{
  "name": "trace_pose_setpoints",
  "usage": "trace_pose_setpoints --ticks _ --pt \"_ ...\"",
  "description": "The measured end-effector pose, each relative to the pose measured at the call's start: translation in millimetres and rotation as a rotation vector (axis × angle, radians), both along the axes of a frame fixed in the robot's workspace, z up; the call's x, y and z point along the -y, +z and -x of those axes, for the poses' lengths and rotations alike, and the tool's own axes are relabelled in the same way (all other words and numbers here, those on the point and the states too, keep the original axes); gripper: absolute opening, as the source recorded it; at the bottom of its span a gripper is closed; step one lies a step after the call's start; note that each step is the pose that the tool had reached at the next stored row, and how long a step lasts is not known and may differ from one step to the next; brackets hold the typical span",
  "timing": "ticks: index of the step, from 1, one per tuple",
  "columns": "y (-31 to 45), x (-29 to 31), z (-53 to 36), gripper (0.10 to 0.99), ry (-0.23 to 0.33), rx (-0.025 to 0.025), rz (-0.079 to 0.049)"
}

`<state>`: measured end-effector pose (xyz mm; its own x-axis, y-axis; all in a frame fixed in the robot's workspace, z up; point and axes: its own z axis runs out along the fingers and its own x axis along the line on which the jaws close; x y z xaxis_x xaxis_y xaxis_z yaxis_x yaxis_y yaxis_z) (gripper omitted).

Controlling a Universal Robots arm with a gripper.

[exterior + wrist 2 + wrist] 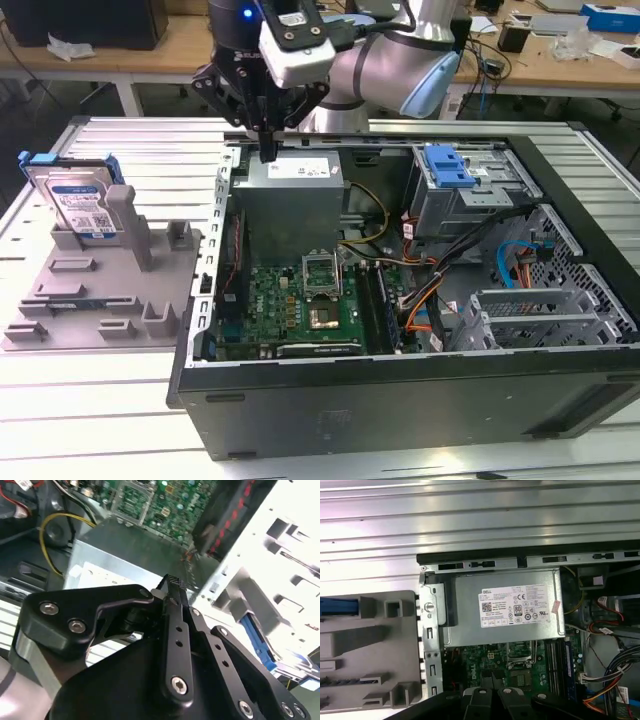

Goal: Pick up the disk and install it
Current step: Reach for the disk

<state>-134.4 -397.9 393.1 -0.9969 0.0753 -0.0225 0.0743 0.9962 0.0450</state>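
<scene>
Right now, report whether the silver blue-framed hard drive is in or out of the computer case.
Out: the blue-framed hard drive stands on edge in the grey plastic tray.

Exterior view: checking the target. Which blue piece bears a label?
The disk standing in the grey tray, outside the case; the blue latch inside it is unlabelled.

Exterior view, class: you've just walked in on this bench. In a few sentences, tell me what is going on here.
The end effector of the robot arm hovers over the open computer case, just above the grey power supply box near the case's far edge. It looks shut and holds nothing. The disk stands upright in the grey tray on the exterior view's left, outside the case, not yet picked up.
</scene>
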Motion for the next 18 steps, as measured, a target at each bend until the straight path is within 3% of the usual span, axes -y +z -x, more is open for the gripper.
trace_pose_setpoints --ticks 6,7,9,12,18 --pt "-1.2 -5.1 31.2 0.106 0.0 -0.0009 0.0" --pt "-1.7 -8.3 43.7 0.106 0.0 -0.0012 0.0" --pt "-2.3 -10.7 51.7 0.106 0.0 -0.0014 0.0" --pt "-3.8 -20.2 73.4 0.106 0.0 -0.0034 0.0" --pt "-5.7 -29.7 94.1 0.106 0.0 -0.0048 0.0"
